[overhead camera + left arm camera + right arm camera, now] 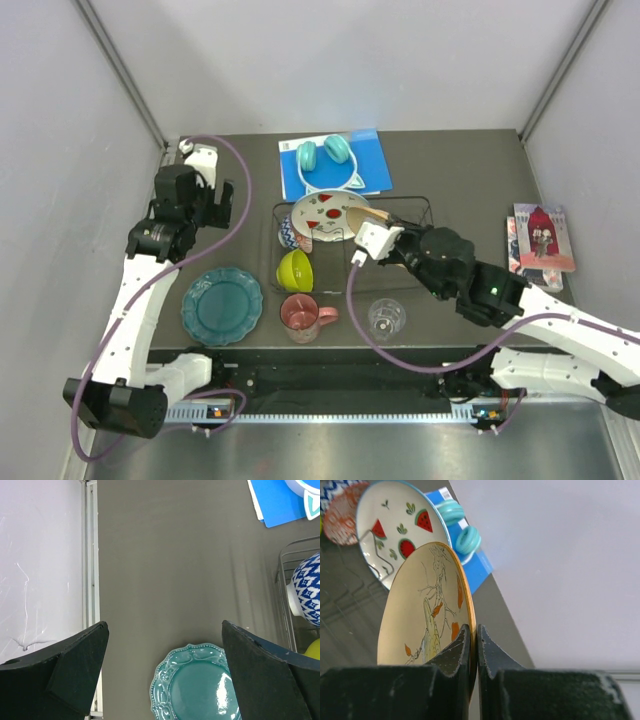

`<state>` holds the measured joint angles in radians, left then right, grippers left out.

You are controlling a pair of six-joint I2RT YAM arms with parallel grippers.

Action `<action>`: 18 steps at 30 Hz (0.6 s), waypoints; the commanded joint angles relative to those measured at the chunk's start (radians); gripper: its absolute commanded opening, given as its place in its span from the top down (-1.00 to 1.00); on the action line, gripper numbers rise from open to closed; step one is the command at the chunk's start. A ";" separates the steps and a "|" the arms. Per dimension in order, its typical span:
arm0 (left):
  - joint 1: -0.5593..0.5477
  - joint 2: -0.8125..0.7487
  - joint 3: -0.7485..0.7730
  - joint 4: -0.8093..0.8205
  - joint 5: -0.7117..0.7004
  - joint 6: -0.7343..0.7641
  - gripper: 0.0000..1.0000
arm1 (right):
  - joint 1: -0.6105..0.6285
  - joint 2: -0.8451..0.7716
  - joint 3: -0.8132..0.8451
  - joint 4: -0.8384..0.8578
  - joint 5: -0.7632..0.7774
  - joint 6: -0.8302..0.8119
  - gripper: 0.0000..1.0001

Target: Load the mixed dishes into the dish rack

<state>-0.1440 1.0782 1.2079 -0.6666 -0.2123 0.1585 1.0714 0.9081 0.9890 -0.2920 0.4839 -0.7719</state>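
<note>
The black wire dish rack holds the watermelon plate leaning on edge, the small patterned bowl and the lime-green bowl. My right gripper is shut on the rim of the cream-orange floral plate, held on edge over the rack just right of the watermelon plate. The teal plate lies flat at the front left, with the pink mug and the clear glass along the front. My left gripper hangs open over bare table behind the teal plate, holding nothing.
Teal cat-ear headphones lie on a blue book behind the rack. A printed booklet sits at the table's right edge. Grey walls close in on the left and right, and the left wall stands close to my left arm.
</note>
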 commanded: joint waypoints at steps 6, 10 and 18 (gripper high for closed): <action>0.024 -0.001 0.012 0.036 0.019 -0.031 -0.98 | 0.051 0.064 0.002 0.260 0.136 -0.328 1.00; 0.030 -0.003 0.002 0.041 0.022 -0.037 -0.98 | 0.061 0.104 0.010 0.229 0.095 -0.346 1.00; 0.047 -0.001 -0.004 0.053 0.030 -0.036 -0.98 | 0.078 0.173 0.037 0.194 0.032 -0.359 1.00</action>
<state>-0.1093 1.0782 1.2079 -0.6655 -0.1974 0.1349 1.1244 1.0779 0.9611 -0.2100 0.5423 -1.0748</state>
